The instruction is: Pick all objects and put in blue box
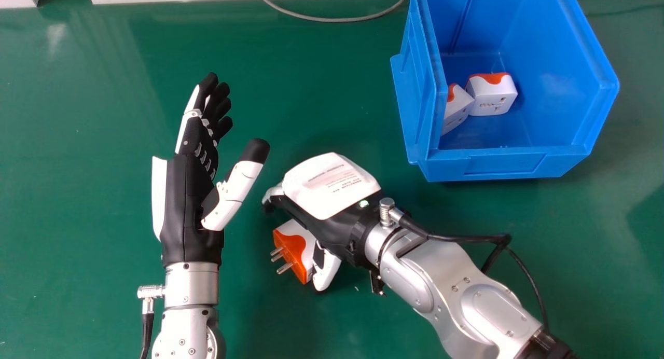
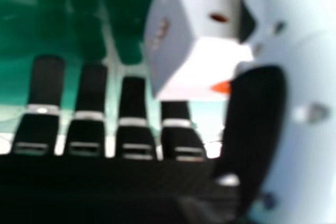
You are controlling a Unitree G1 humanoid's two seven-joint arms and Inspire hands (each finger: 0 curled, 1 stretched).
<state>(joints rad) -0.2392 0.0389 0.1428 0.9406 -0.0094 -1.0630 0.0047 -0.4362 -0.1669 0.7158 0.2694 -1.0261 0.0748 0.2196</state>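
Plug (image 1: 294, 247) sits on the near table (image 1: 78, 219), under the open right robot hand (image 1: 332, 187). Left robot hand (image 1: 188, 203) is open too. 2 plugs (image 1: 492, 97) are in the far right blue box (image 1: 506, 165). To pick this one, I think fingers must curl next.

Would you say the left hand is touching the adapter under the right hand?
Apart: the head view shows bare green table between the left hand and the adapter.

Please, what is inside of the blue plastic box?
The blue plastic box holds two boxy white-and-orange plug adapters. Its left wall covers part of one and some floor behind.
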